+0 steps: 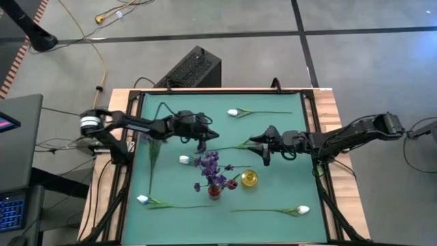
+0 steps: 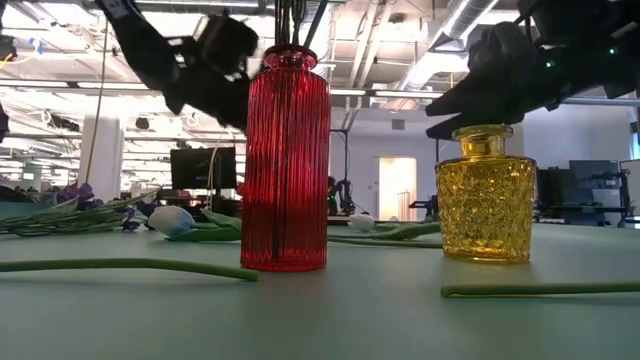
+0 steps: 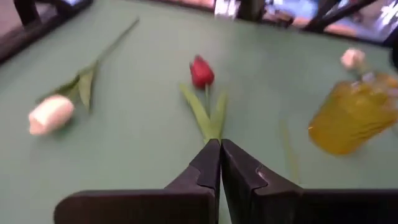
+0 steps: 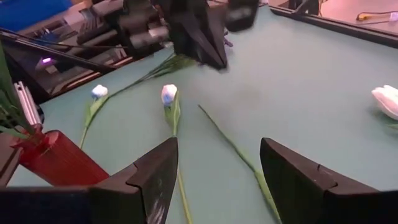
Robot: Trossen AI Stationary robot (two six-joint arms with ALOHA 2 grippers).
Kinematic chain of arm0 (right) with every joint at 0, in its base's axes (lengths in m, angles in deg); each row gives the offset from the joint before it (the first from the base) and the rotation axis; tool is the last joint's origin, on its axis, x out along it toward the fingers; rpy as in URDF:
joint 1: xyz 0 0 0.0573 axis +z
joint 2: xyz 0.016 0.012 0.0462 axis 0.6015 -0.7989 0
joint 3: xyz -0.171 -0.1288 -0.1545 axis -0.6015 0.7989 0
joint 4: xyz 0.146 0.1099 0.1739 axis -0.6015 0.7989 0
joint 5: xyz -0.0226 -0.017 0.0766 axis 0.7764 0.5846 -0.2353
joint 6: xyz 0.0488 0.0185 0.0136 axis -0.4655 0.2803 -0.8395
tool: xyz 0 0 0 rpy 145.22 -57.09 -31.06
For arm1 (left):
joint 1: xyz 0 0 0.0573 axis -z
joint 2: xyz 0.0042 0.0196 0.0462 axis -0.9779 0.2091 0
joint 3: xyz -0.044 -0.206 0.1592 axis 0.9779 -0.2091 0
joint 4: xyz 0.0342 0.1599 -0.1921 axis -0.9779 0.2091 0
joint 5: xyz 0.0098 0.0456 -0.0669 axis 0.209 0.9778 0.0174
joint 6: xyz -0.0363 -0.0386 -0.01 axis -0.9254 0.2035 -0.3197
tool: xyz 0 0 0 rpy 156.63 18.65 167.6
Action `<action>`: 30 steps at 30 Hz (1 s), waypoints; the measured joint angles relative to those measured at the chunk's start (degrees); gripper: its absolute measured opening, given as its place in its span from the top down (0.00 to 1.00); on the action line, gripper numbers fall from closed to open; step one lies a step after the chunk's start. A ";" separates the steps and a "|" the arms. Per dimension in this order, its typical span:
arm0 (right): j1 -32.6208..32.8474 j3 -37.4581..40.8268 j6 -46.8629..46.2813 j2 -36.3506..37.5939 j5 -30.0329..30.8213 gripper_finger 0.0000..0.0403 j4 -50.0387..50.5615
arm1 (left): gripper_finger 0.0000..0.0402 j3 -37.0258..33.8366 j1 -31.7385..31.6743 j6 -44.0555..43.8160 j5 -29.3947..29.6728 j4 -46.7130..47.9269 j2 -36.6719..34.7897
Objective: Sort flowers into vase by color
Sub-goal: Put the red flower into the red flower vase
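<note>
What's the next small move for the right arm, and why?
Probably keep the right gripper up and open, drawing back a little, while the left gripper goes to the green stem lying on the mat. The purple flowers already stand in the red vase, while the yellow vase looks empty and white flowers lie loose. The left gripper is shut with nothing visibly held.

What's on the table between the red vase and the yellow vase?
In the high view, a red tulip bud leans out over the mat between the red vase and the yellow vase; its stem goes down into the red vase.
</note>
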 joint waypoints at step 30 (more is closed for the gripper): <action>4.64 0.00 0.60 0.01 0.03 0.37 1.84 | 0.68 6.83 7.11 8.88 12.11 4.66 18.52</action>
